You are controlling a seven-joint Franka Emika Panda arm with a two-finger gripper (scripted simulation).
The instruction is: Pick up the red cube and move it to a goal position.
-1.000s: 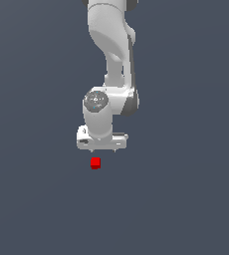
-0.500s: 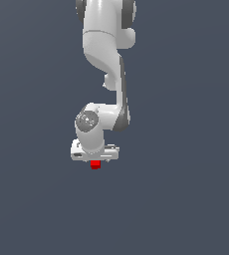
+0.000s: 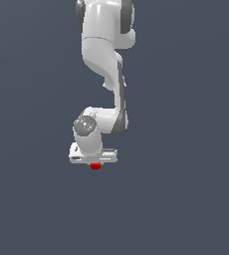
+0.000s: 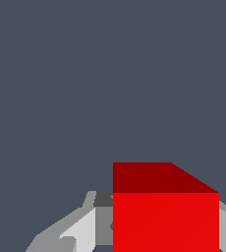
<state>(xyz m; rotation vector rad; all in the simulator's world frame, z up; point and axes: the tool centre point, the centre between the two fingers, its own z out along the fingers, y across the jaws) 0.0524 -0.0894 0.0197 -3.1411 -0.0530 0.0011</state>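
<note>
The red cube (image 3: 95, 166) lies on the dark grey floor, and only a thin red sliver shows under the white gripper bar in the exterior view. My gripper (image 3: 94, 163) is lowered straight over it. In the wrist view the red cube (image 4: 165, 221) fills the space between the grey fingers (image 4: 85, 229), which stand on either side of it. The jaws look closed on the cube, and it rests on the floor.
The white arm (image 3: 104, 55) rises from the gripper to the top of the exterior view. The plain dark grey floor (image 3: 186, 199) lies all around, with no other object in sight.
The gripper has come down from just above the cube until it sits over it. The cube has not moved and is now mostly covered by the gripper bar.
</note>
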